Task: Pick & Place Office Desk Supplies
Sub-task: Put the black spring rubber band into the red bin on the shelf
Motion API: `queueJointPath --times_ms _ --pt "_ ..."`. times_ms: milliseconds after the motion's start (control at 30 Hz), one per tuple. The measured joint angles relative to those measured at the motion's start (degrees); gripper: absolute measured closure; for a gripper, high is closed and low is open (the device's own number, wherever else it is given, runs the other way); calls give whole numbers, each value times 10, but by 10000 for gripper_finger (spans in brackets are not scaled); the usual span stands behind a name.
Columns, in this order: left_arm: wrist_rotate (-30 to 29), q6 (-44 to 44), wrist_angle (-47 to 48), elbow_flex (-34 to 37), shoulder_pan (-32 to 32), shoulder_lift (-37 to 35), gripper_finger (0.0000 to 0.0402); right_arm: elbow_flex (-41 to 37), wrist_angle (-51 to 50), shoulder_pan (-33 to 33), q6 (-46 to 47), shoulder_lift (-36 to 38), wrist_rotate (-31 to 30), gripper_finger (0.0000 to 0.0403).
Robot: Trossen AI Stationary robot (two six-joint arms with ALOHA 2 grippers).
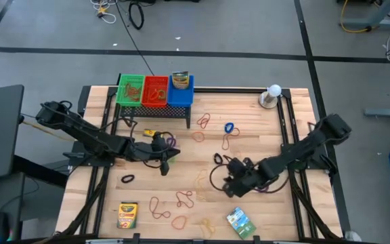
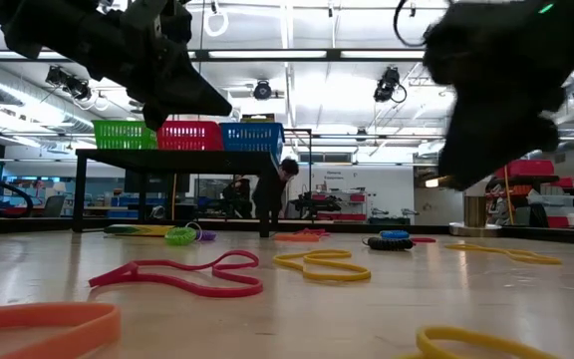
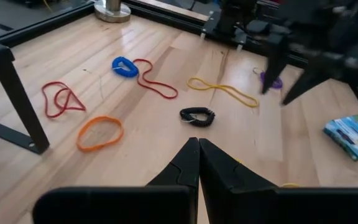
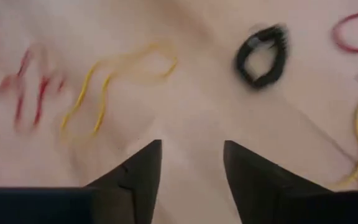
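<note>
Thin rubber-band loops in several colours lie flat over the wooden table. A black band and a yellow band lie just beyond my right gripper, which hovers open above the bare wood at the table's right middle. My left gripper is shut and empty at the table's left middle, raised off the wood. A crayon box and a green packet lie flat near the front edge. A can stands in the blue basket.
A black rack at the back left carries green, red and blue baskets. A white ball on a round base stands at the back right. A red band, an orange band and a blue band lie mid-table.
</note>
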State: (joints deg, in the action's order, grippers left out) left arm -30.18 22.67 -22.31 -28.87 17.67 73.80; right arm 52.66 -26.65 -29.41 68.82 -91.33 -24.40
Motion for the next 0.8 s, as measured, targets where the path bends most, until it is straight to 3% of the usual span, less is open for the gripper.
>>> queueJointPath --times_ms 133,267,500,633,800 --pt "4 53 2 0 0 0 392 0 69 20 32 -35 -49 197" --pt "3 79 9 -1 0 3 392 0 65 41 17 -59 -52 163" --pt "2 93 12 -1 -1 26 392 0 65 66 -101 -88 -153 125" --pt "2 106 10 -1 0 43 392 0 74 82 -127 -113 -140 124" --pt "3 108 -3 -1 0 55 392 -1 85 85 -81 -148 -97 124"
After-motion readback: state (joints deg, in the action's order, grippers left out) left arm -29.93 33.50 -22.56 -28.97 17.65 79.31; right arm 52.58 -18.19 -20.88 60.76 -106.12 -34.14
